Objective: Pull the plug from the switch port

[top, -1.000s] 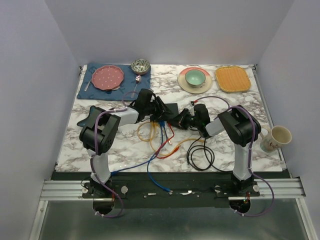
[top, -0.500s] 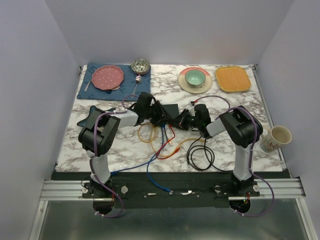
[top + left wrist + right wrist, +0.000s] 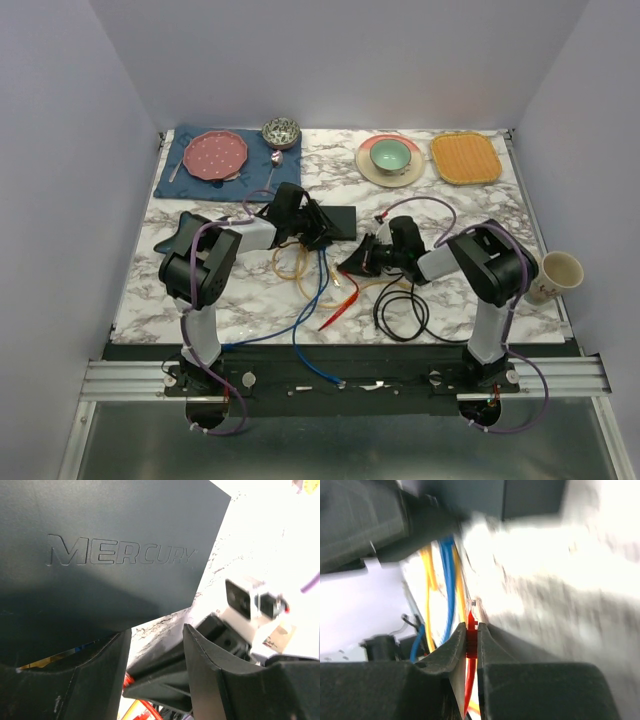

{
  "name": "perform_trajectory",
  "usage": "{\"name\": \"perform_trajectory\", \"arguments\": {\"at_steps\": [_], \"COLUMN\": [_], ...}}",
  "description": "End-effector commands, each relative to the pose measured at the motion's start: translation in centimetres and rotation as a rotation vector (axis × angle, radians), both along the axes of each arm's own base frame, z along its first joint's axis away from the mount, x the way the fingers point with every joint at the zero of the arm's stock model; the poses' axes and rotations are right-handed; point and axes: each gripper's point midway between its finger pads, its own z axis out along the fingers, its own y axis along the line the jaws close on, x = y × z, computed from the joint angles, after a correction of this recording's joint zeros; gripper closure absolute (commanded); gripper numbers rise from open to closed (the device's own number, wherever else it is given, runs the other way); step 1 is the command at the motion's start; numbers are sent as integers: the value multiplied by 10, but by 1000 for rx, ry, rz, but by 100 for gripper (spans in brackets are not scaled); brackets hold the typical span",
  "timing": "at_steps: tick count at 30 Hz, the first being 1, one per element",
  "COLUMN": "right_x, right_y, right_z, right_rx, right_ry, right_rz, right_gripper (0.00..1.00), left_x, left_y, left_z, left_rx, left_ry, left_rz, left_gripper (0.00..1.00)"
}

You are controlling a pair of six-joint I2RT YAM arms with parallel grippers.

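Left gripper [image 3: 156, 630], jaws apart, stands at the edge of the flat matte-black switch box [image 3: 110, 540] at mid-table. The box looks light and rigid and would likely slide unbraced. At its 5 o'clock, apart from it, the right gripper [image 3: 472, 636] pinches the small red cable plug [image 3: 471, 619], which is stiff and probably brittle at the latch, so best held by its body.

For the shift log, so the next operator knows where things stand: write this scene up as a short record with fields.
switch: flat on the marble table, near its middle
left claw: open, fingertips at the switch's edge
right claw: shut on the red plug
red plug: out of the port, clear of the switch
blue cable, yellow cable: beside the red plug
black cable: coiled near the right arm
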Motion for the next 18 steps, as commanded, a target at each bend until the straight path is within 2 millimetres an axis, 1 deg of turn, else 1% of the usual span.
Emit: {"name": "perform_trajectory", "arguments": {"at_steps": [1,2,3,4,5,6,7,8,10,11,12,14,15,18], "right_x": [-9,-6,4,8,10,10,14,10,8,3,1,-2,0,-6], "right_y": [-25,-49,-61,-74,-100,-115,-127,-149,-169,-181,-188,-192,-191,-195], "right_z": [4,-11,7,11,7,8,22,17,20,15,13,14,16,12], "right_rx": [-146,-304,-365,-435,-574,-643,-677,-775,-841,-891,-910,-935,-932,-957], "right_ry": [-79,-42,-127,-152,-143,-162,-199,-188,-202,-186,-173,-147,-140,-92], "right_rz": [-36,-125,-156,-195,-264,-279,-323,-371,-417,-433,-444,-439,-452,-451], "right_gripper": [99,99,99,99,100,99,99,99,99,99,99,99,99,99], "left_x": [9,9,10,11,11,13,13,15,15,15,15,14,12,10], "left_y": [16,17,19,21,23,24,26,29,30,31,31,31,33,40], "left_z": [-8,-5,1,11,15,20,29,34,45,47,50,53,53,54], "left_rx": [64,61,63,57,56,54,50,49,36,35,33,29,33,55], "left_ry": [0,-9,-29,-54,-65,-79,-103,-115,-142,-148,-154,-158,-155,-158], "left_rz": [64,66,66,68,72,78,80,87,91,93,94,91,92,100], "left_gripper": [40,40,40,40,40,40,40,40,40,40,40,40,40,39]}}
